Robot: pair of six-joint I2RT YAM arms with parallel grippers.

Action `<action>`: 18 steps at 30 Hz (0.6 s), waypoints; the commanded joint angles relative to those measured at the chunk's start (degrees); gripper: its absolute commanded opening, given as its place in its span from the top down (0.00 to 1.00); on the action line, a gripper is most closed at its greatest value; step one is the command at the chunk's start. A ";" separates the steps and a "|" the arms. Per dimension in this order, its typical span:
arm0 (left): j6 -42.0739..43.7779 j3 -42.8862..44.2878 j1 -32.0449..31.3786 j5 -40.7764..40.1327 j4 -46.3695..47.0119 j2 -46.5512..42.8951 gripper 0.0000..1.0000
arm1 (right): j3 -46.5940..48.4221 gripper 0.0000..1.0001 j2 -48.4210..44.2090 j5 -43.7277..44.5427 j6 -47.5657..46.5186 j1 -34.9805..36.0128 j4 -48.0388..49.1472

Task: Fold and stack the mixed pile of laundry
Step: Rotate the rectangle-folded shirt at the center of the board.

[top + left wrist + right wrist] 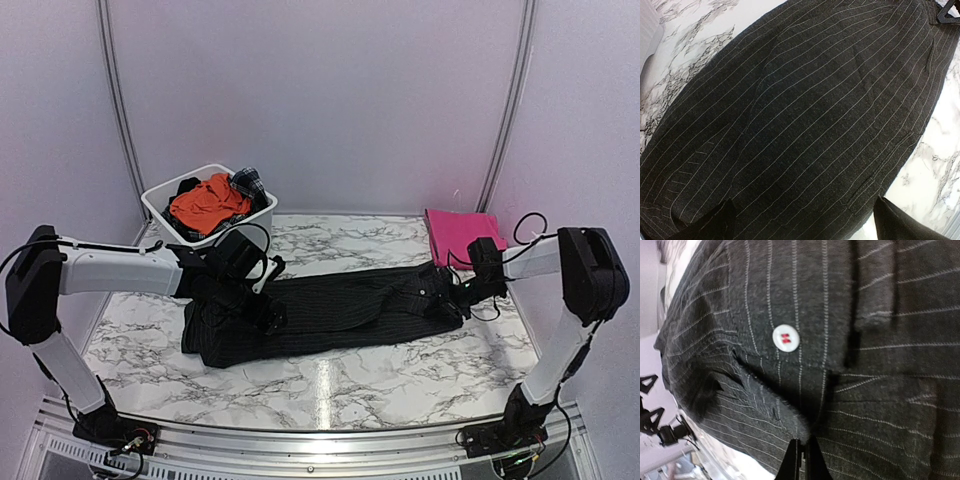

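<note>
The black pinstriped shirt (pixel 340 310) lies spread lengthwise across the marble table. My left gripper (pixel 270 316) hovers over its left part, open. In the left wrist view its two fingertips (pixel 715 225) stand wide apart above the striped cloth (pixel 805 115), with nothing between them. My right gripper (pixel 446 292) is at the shirt's right end. Its fingers (pixel 802 455) are shut on a hem fold of the shirt (pixel 880 405), just below a white button (pixel 786 338). A folded magenta-pink cloth (pixel 458 232) lies at the back right.
A white tub (pixel 158 204) stands at the back left and holds an orange garment (pixel 205 203) and a dark plaid piece (pixel 250 183). Cables (pixel 528 225) loop near the right arm. Walls close the back and both sides.
</note>
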 commanded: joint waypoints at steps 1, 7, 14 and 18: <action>0.08 -0.73 -0.19 -2.25 0.14 -0.85 0.01 | 3.16 1.00 -3.69 2.53 -1.63 -0.01 -4.35; -0.81 -2.18 0.29 -3.37 0.14 -2.31 0.01 | 2.76 1.00 -8.31 4.02 -4.18 -5.03 -9.93; -1.41 -2.87 0.36 -5.30 -0.42 -2.76 0.01 | 2.40 0.68 -4.70 5.42 -7.43 -7.36 -10.99; -3.07 -2.78 0.50 -6.47 -1.34 -4.50 0.01 | 5.43 0.58 -7.34 8.22 -7.44 -7.13 -10.11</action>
